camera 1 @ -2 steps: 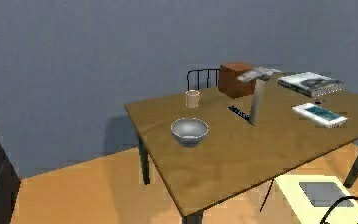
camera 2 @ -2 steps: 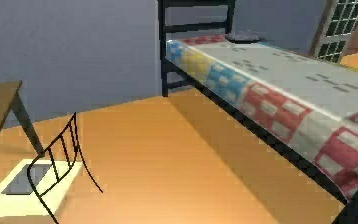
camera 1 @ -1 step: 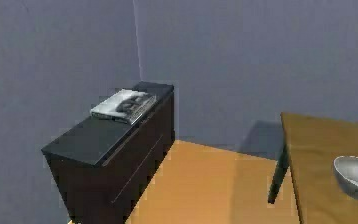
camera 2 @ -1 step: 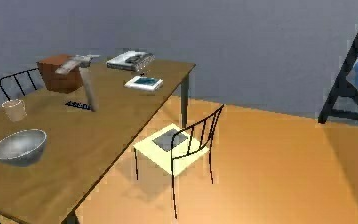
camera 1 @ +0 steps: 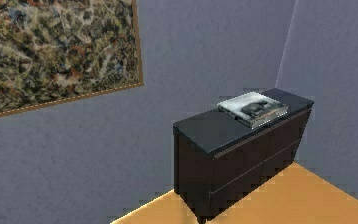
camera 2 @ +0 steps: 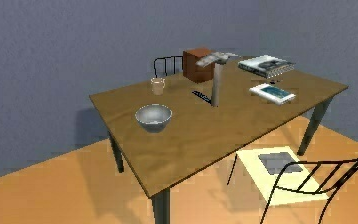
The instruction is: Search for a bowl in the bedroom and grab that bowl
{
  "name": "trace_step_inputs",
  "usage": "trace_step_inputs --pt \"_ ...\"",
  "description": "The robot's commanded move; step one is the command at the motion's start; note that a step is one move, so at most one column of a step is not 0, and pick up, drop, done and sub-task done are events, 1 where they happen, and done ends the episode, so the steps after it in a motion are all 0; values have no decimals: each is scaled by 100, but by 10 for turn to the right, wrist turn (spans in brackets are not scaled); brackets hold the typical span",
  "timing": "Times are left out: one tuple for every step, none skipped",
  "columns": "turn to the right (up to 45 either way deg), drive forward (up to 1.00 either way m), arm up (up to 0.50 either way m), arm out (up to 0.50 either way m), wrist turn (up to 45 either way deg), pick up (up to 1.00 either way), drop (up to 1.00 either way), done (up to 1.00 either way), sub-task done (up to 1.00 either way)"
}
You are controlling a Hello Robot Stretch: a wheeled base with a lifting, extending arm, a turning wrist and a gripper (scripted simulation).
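Wooden table [camera 2: 207, 140] in the arm side view, dark legs, orange-brown floor [camera 2: 47, 190] under it, blue-grey wall behind. Grey bowl [camera 2: 154, 118] stands upright on the table top, toward the table's end at the view's left, closer to the near edge than the other items, bare wood all round it. Small pale cup [camera 2: 159, 85] sits at the table's far edge, just behind the bowl and apart from it. Brown box [camera 2: 197, 66] is also at the far edge, to the right of the cup. Grey upright post with a flat top [camera 2: 216, 80] stands near the table's middle; I cannot tell what it is. Small dark flat item [camera 2: 202, 96] lies at its foot. Stack of books [camera 2: 266, 66] is at the table's far right corner, and a flat white-edged item [camera 2: 274, 93] lies just nearer than the stack. Dark wire chair [camera 2: 165, 60] shows behind the table's far edge, by the cup. Second black wire chair with a pale seat [camera 2: 277, 168] stands off the table's near right corner. Gripper: I cannot tell its state from these frames. Forward view: black dresser [camera 1: 242, 150] in a corner of blue-grey walls, with a flat stack of books or magazines [camera 1: 253, 107] on its top. Large wood-framed painting [camera 1: 57, 50] hangs on the wall, up and to the dresser's left.
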Motion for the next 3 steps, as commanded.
trace_step_inputs --pt "0 0 50 0 0 0 0 0 0" --pt "0 0 38 0 0 0 0 0 0" --pt "0 0 0 50 0 0 0 0 0"
